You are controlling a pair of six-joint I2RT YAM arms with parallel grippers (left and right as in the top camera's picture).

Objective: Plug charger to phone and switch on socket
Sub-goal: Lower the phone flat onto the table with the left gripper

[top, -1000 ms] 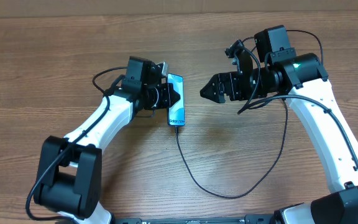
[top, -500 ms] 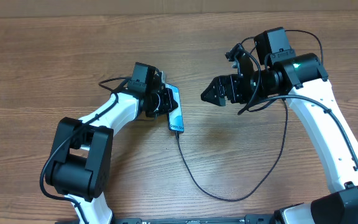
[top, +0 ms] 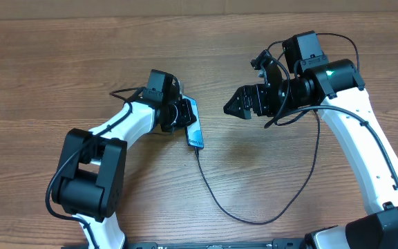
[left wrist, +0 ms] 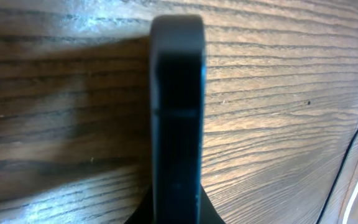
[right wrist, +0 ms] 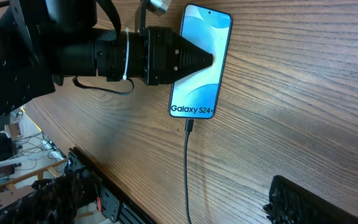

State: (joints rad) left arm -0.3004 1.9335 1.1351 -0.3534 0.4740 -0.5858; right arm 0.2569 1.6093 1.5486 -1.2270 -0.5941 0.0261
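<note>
On the wooden tabletop, the Galaxy phone was held tilted on its edge, screen lit, with the charger plugged into its lower end. I saw the left gripper closed on the phone; the right gripper hung spread, well apart from it

— Where's the slim black-framed rectangular phone?
— On the brown wooden bench, held in the left pincer; right pincer to its right, apart
— The thin black cable?
— From the phone's near end, looping rightward

Phone held in left hand
</note>
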